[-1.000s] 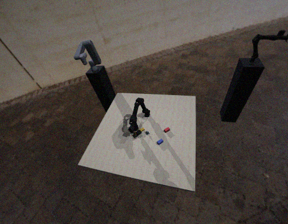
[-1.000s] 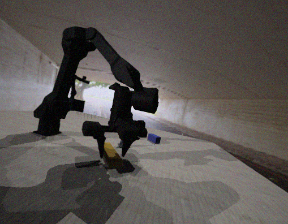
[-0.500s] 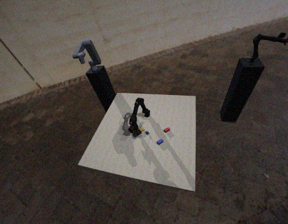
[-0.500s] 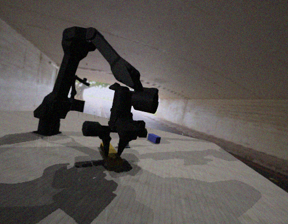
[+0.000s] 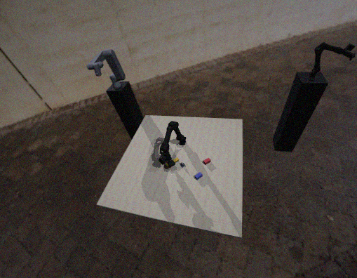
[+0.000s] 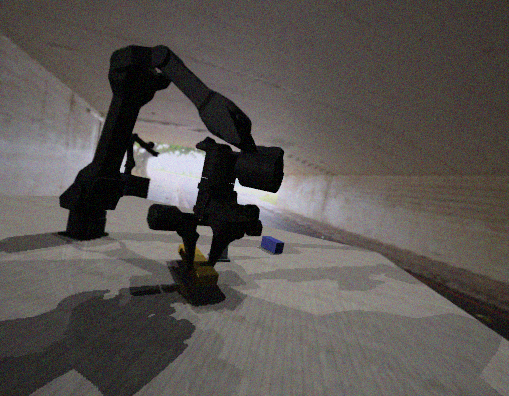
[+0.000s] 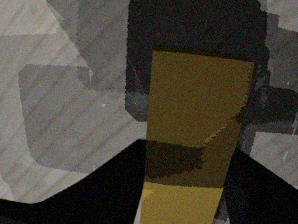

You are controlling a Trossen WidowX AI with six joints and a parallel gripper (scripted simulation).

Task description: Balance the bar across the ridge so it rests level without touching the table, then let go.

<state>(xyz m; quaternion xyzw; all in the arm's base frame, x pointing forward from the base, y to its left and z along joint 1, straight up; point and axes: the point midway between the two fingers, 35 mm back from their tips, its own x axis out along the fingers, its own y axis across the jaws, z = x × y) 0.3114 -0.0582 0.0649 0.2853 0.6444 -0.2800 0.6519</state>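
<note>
The yellow bar [image 5: 176, 160] [image 6: 206, 275] [image 7: 200, 100] is low over the table, long side running between the fingers; whether it touches the table is hard to tell. My gripper [image 6: 200, 265] [image 7: 186, 153] points down and is shut on the bar, one finger on each long side. A small dark stand, seemingly the ridge [image 5: 182, 164] [image 6: 224, 255], stands apart from the bar, behind the fingers in the exterior view. Its top is partly hidden there and it is too small in the top view to show its shape.
A blue block [image 5: 198, 175] [image 6: 272, 245] lies on the pale table [image 5: 133, 196] [image 6: 300, 350] beyond the ridge. A red block [image 5: 207, 161] lies farther off. Two other arms stand on dark pillars [image 5: 124, 109] [image 5: 299, 112] outside the table. Shadows cross the table around my gripper.
</note>
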